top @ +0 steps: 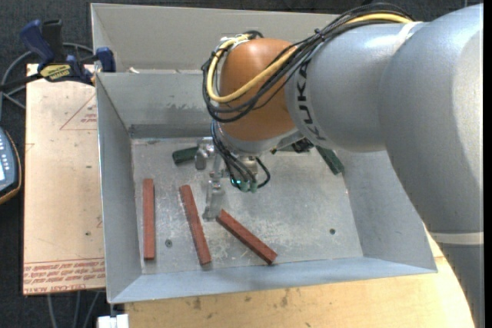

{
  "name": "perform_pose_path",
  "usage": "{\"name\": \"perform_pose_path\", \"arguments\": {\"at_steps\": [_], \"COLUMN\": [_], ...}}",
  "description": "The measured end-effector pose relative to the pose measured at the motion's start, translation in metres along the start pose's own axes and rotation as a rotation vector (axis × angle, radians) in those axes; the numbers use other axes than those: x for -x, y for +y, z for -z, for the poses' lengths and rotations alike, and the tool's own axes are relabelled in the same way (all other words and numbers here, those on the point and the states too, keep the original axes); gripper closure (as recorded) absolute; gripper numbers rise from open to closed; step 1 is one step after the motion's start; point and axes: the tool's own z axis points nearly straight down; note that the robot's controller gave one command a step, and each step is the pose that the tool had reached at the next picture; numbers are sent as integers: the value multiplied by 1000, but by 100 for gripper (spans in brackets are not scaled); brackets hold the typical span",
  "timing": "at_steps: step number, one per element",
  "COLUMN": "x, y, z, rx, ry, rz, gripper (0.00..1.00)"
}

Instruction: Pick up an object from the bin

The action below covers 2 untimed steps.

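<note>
My gripper [213,202] reaches down under the orange dome to the bin floor near the middle. Its tip stands just above the upper end of a red-brown flat stick [246,236] that lies slanting towards the front right. Just to its left lies a second red-brown stick [195,225], slanting the same way. A third red-brown stick [148,219] lies almost straight along the left wall. A small dark green piece [184,156] lies behind and to the left of the gripper.
Another dark green strip [332,160] shows at the right, partly hidden under the arm. The arm and its dome cover the back middle of the bin. The bin's sloping walls close in on all sides.
</note>
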Motion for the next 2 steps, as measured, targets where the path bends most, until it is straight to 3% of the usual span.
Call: {"name": "perform_pose_path", "arguments": {"at_steps": [1,2], "x": [-75,-81], "y": [-33,-80], "z": [-56,-59], "rx": [-2,1], "ry": [3,-12], "rz": [-148,-205], "gripper": [0,0]}}
